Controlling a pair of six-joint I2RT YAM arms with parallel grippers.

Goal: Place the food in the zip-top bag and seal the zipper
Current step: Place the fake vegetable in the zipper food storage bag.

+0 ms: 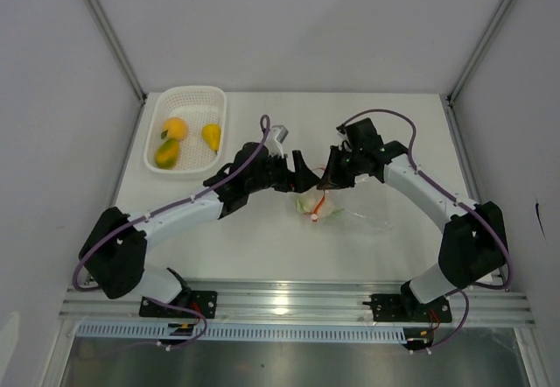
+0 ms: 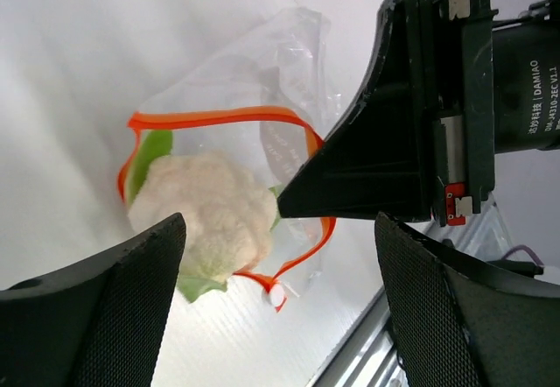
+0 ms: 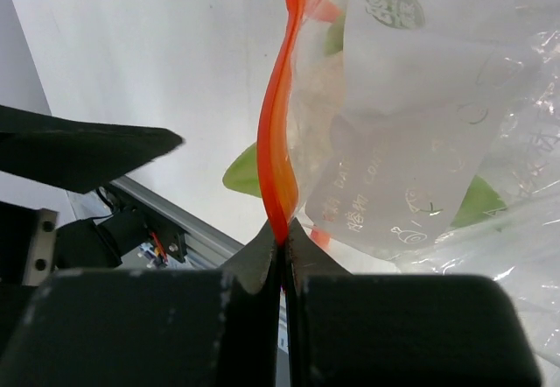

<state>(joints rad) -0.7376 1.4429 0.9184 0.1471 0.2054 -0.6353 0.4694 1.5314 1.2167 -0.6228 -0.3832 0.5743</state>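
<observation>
The clear zip-top bag [image 1: 343, 214] lies mid-table with its mouth held up. My right gripper [image 3: 283, 238] is shut on the orange-red zipper [image 3: 278, 133] at the rim. A white cauliflower piece with green leaves [image 2: 206, 212] sits in the open mouth, ringed by the zipper [image 2: 219, 117]. My left gripper [image 2: 280, 304] hovers just above it, open, with nothing between its mesh pads [image 2: 131, 308]. In the top view both grippers [image 1: 297, 173] [image 1: 331, 175] meet over the bag. An orange fruit [image 1: 175, 127], a yellow pear [image 1: 211, 135] and a yellow-green fruit [image 1: 167, 151] lie in the basket.
The white mesh basket [image 1: 199, 96] stands at the back left of the table. A metal rail [image 1: 289, 299] runs along the near edge by the arm bases. Grey walls enclose the table on the left, the right and at the back.
</observation>
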